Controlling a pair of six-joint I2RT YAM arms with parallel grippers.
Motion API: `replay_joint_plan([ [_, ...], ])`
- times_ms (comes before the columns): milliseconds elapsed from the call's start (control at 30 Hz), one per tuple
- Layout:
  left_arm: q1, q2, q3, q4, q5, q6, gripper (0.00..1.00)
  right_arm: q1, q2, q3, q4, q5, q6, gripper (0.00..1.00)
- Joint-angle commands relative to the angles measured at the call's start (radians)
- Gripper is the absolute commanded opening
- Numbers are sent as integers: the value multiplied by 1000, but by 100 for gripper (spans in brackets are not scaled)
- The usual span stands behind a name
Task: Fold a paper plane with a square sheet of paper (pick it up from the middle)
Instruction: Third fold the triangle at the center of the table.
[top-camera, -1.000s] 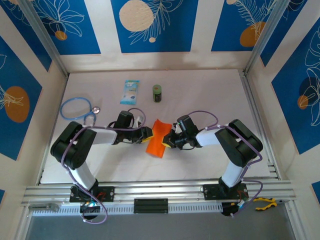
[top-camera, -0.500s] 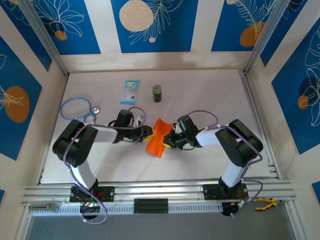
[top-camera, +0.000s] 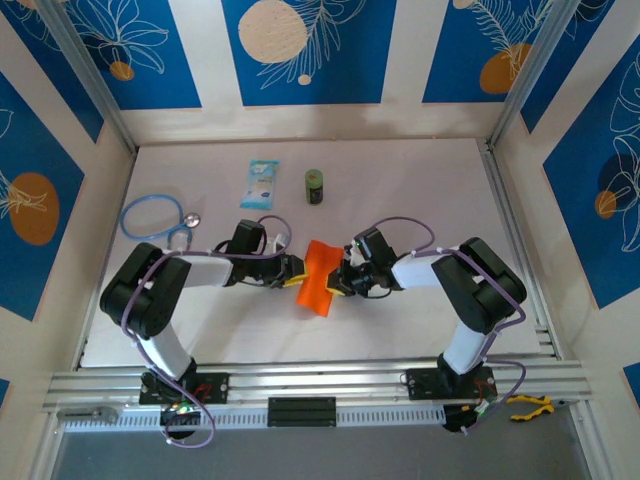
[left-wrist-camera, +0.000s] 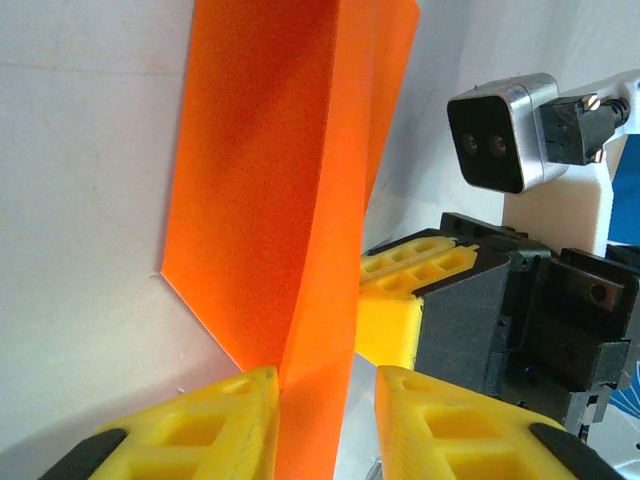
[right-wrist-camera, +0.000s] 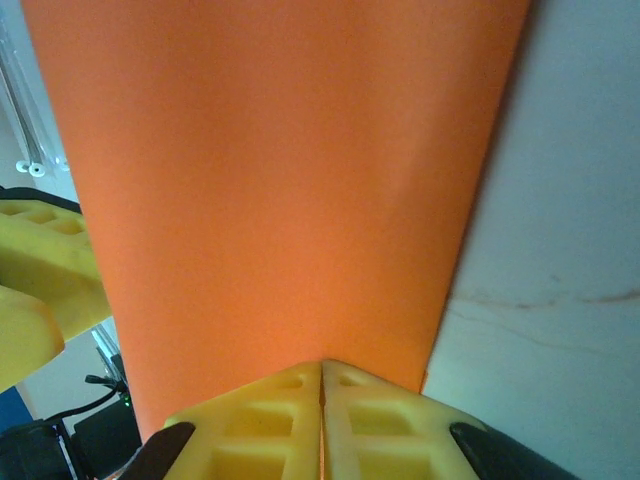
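Both arms reach inward, low over the table (top-camera: 420, 190), with the left gripper (top-camera: 296, 268) and right gripper (top-camera: 335, 283) facing each other across the folded orange sheet of paper (top-camera: 316, 275) between them. The right wrist view shows the right jaws clenched on the sheet's edge. The left wrist view shows the left fingers (left-wrist-camera: 200, 430) parted, the sheet against one, seemingly unpinched. A green can (top-camera: 315, 186) and a light-blue packet (top-camera: 260, 184) lie well beyond both grippers.

Top view overhead; wrist views close, sharing paper (left-wrist-camera: 280, 200).

Orange paper (left-wrist-camera: 270, 180) matt, smooth; table (top-camera: 420, 180) matt white.
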Motion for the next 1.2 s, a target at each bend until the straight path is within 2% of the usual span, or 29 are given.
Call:
replay_joint_plan([
  [0, 10, -25, -7, 7, 10, -3, 31, -16, 26, 7, -112, 33, -34, 9],
  [333, 21, -40, -65, 141, -10, -113, 28, -17, 27, 10, -119, 36, -35, 9],
  [667, 21, 14, -108, 344, 39, -247, 25, -17, 26, 13, -124, 36, -34, 9],
  [1167, 21, 94, -105, 446, 94, -315, 24, -17, 24, 13, -118, 36, -30, 9],
])
